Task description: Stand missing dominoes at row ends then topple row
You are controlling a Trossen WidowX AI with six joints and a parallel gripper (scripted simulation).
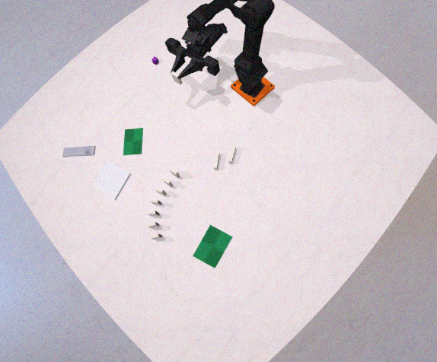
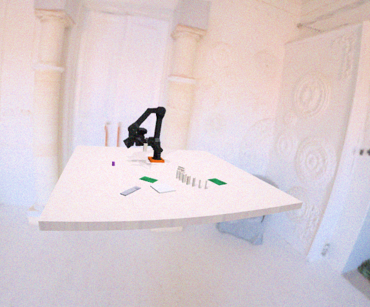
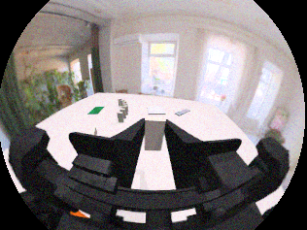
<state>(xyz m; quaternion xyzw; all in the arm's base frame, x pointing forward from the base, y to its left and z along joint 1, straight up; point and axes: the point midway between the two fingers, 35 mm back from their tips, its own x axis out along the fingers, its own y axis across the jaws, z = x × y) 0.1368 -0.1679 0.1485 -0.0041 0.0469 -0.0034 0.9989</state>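
Observation:
My gripper (image 1: 175,75) (image 2: 145,144) (image 3: 154,121) is shut on a pale domino (image 1: 177,79) (image 2: 145,148) (image 3: 154,137). It holds the domino in the air near the arm's base, well away from the row. Several dominoes stand upright in a curved row, with one end domino (image 1: 176,174) nearer the base and the other end domino (image 1: 157,237) (image 2: 206,184) farther off. Two loose dominoes (image 1: 217,161) (image 1: 232,155) lie on their long edges, side by side and apart, to the right of the row in the top view.
A green patch (image 1: 132,141) (image 2: 148,179) and another green patch (image 1: 212,246) (image 2: 217,181) flank the row. A white square plate (image 1: 111,179) (image 2: 162,188) and a grey bar (image 1: 78,150) (image 2: 130,191) lie left of it. A purple block (image 1: 155,60) (image 2: 113,163) is near the gripper.

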